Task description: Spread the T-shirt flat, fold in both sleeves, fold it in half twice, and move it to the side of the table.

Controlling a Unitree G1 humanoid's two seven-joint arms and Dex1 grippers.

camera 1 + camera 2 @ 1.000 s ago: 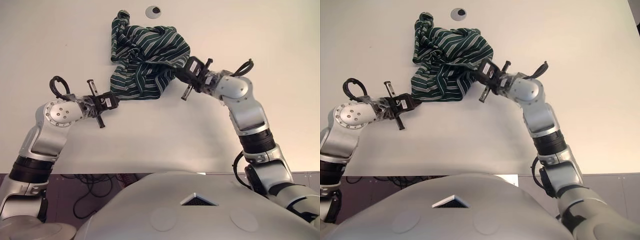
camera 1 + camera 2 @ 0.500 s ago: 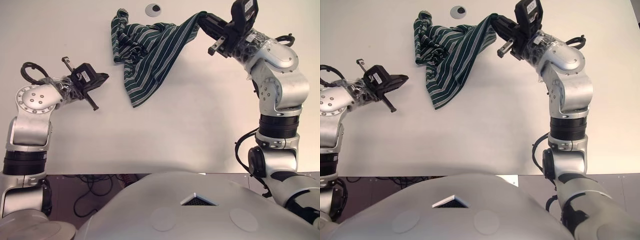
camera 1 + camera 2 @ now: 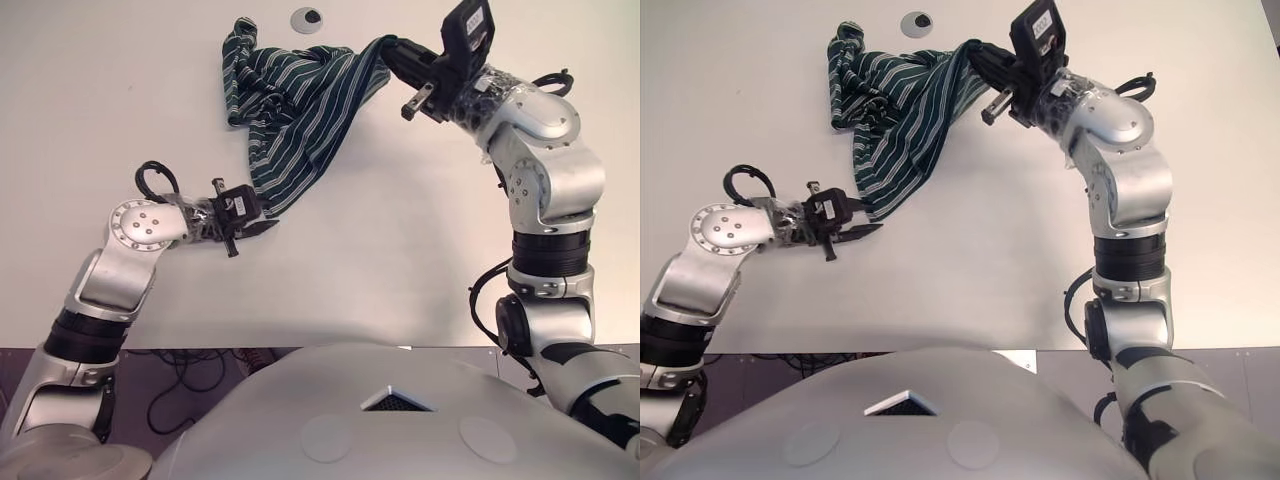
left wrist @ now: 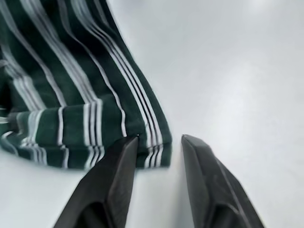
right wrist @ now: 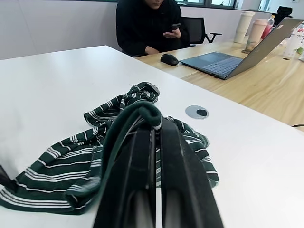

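The right hand [image 3: 392, 52] is clamped shut on a fold of the green striped T-shirt [image 3: 300, 110], holding it up off the white counter [image 3: 400, 250]; the rest lies bunched just beside the round cable port [image 3: 307, 19]. The left hand [image 4: 160, 142] is slightly open and holds nothing, its tips at the hem corner farthest from that port. The right wrist view adds a laptop [image 5: 223, 61] and mouse [image 5: 169, 59] on a wooden desk [image 5: 266, 90] beyond the port.

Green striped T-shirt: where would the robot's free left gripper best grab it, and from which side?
The dark green, white-striped T-shirt trails down to a flat hem corner on the white table. Probably grip that corner, sliding in low from the robot's near-left side; the open left gripper faces it.
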